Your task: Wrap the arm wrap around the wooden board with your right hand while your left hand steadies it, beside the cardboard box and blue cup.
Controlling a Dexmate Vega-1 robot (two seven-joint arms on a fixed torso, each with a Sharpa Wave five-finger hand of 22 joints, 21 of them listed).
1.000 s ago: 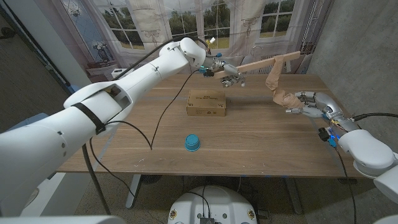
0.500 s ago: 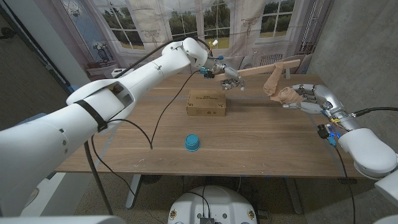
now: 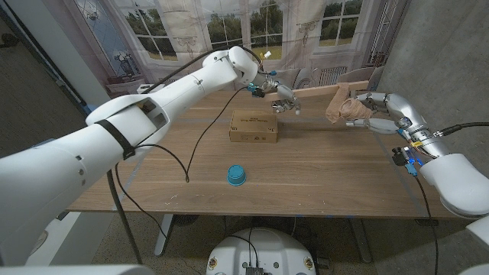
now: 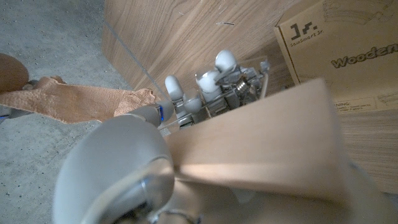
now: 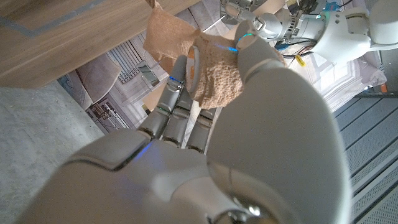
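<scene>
Fingers of our right hand (image 3: 372, 109) are curled around a bunched wad of the tan, soft fabric arm wrap (image 3: 340, 107), held above the far right part of the table; in the right wrist view the cloth (image 5: 208, 71) sits pinched between the thumb and fingertips. Our left hand (image 3: 281, 95) grips one end of the long, pale wooden board (image 3: 315, 88), fingers closed on it, holding it in the air over the far side.

Largest to smallest:
- Brown wooden table (image 3: 321, 176), grain running across, carrying the loose items.
- Board, raised off the table, running from the left hand toward the right hand. We cannot tell how many turns of wrap sit on its far end; the bunch hides it.
- Flat brown cardboard box (image 3: 254, 126), printed lettering, just below the left hand.
- Arm wrap, trailing from the board's far end into our right hand.
- Small blue plastic cup (image 3: 236, 176), upturned, nearer us, well apart from the box.

Handling, as we judge it: board stiff and light, best pinched at the end. Wrap limp, stretchy, likely to slacken; hold it near the board, under tension.
</scene>
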